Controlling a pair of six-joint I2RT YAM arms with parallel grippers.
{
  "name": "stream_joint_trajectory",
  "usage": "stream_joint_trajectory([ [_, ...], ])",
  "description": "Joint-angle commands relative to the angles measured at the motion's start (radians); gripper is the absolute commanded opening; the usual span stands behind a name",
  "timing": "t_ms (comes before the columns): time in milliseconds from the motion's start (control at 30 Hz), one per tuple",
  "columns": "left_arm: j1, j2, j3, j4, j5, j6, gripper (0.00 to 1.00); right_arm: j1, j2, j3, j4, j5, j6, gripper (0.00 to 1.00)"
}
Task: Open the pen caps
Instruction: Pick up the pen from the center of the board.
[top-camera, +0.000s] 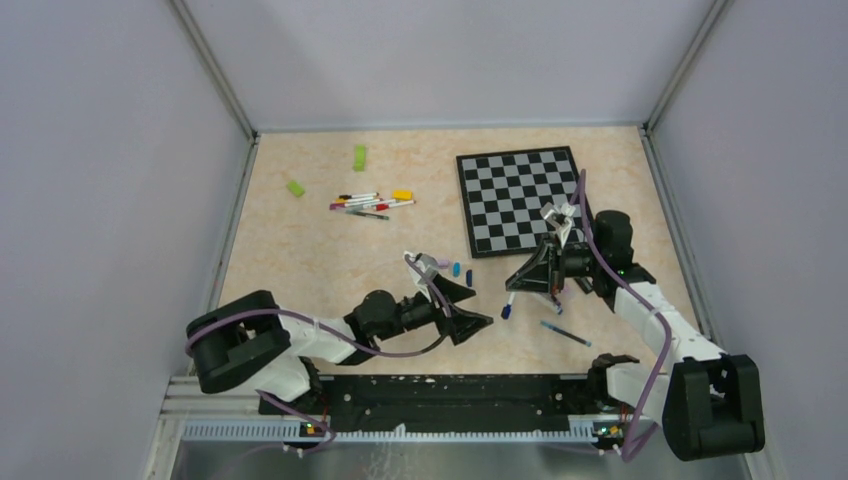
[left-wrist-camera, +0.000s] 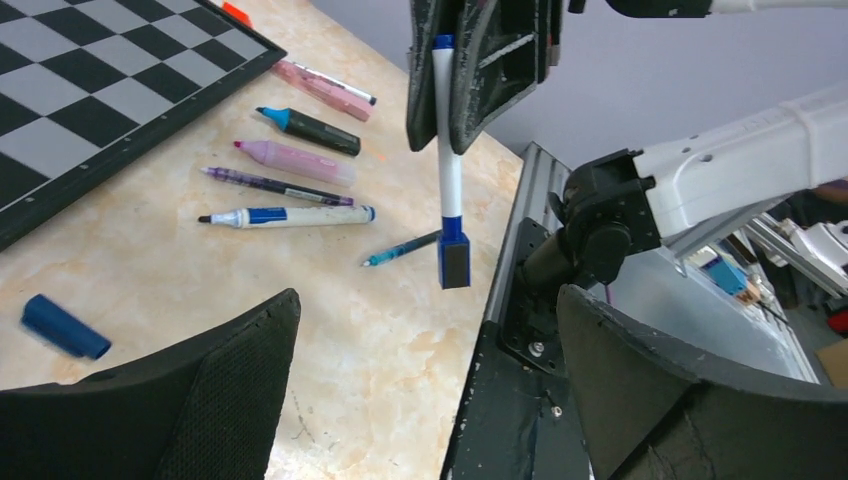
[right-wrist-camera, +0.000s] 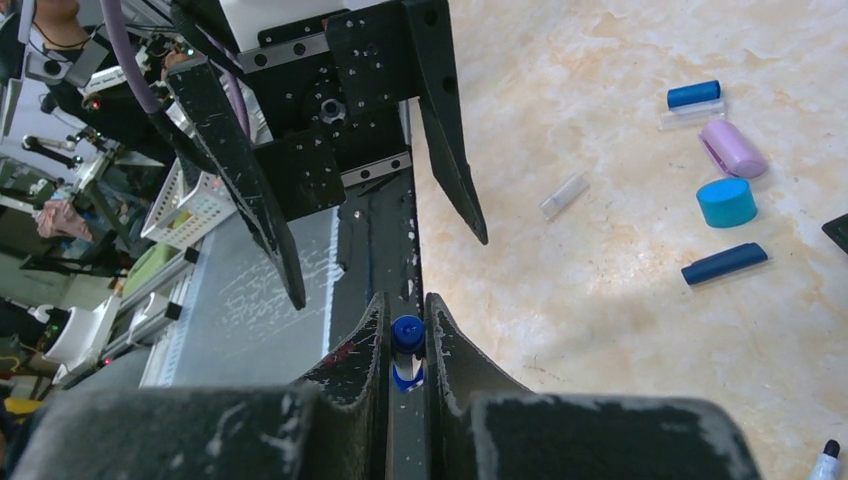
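Note:
My right gripper is shut on a white pen and holds it above the table. The pen's top blue end shows between the jaws. Its lower end carries a dark blue cap, also seen as the pen's low tip. My left gripper stands wide open just short of that cap and touches nothing. Several loose pen caps lie on the table: blue, purple, teal and dark blue.
A chessboard lies at the back right. Several pens lie beside it, and a thin teal pen near the front. More pens, a yellow block and green blocks lie at the back left. The black base rail runs along the front.

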Motion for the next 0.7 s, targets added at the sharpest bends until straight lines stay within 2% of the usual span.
stream_joint_trajectory([
  [0,0.004,0.044,0.043,0.121,0.104,-0.024,0.99,0.014,-0.012,0.051,0.013,-0.039,-0.024,0.00],
  [67,0.003,0.081,0.073,0.126,0.127,-0.027,0.98,0.014,-0.012,0.050,0.013,-0.038,-0.024,0.00],
  [233,0.002,0.186,0.151,0.131,0.162,-0.038,0.86,0.014,-0.007,0.049,0.013,-0.035,-0.024,0.00],
  [433,-0.002,0.257,0.198,0.136,0.147,-0.051,0.76,0.015,0.001,0.047,0.013,-0.036,-0.023,0.00],
  [600,-0.005,0.284,0.233,0.101,0.149,-0.054,0.63,0.014,0.010,0.047,0.013,-0.030,-0.022,0.00],
  [667,-0.007,0.290,0.240,0.090,0.151,-0.056,0.54,0.014,0.012,0.047,0.013,-0.026,-0.022,0.00],
])
